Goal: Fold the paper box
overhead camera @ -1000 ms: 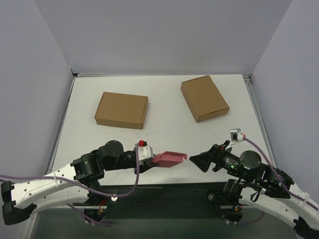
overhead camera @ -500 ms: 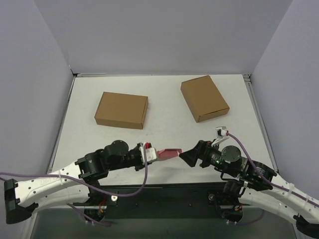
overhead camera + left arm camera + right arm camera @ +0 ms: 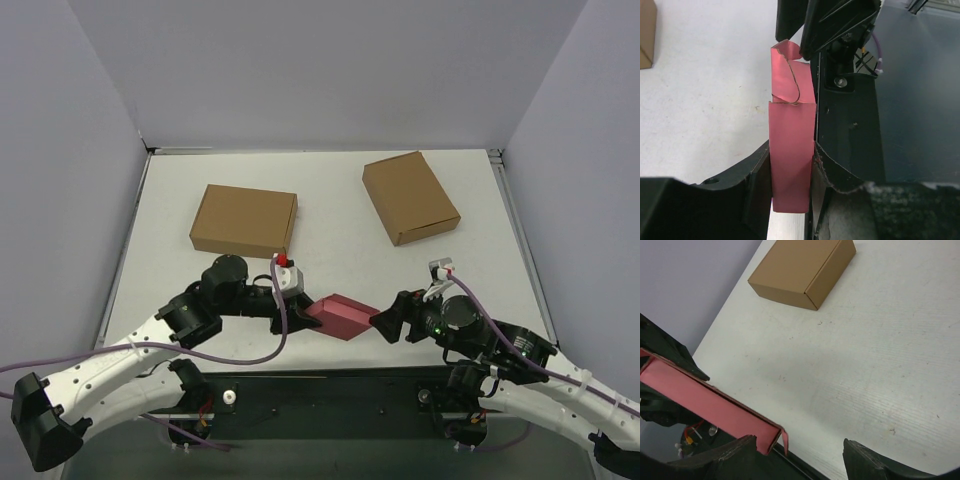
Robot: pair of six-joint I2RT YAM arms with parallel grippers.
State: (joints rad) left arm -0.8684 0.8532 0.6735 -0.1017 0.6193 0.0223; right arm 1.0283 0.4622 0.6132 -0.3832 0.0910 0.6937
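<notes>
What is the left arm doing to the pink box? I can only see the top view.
Observer: In the left wrist view, the left fingers squeeze the box by its two flat sides, one finger on each.
Operator: Has the right arm grabbed the other end?
Observer: Not yet. The right wrist view shows the right fingers wide apart. The box's corner sits between them, close to the left one.
</notes>
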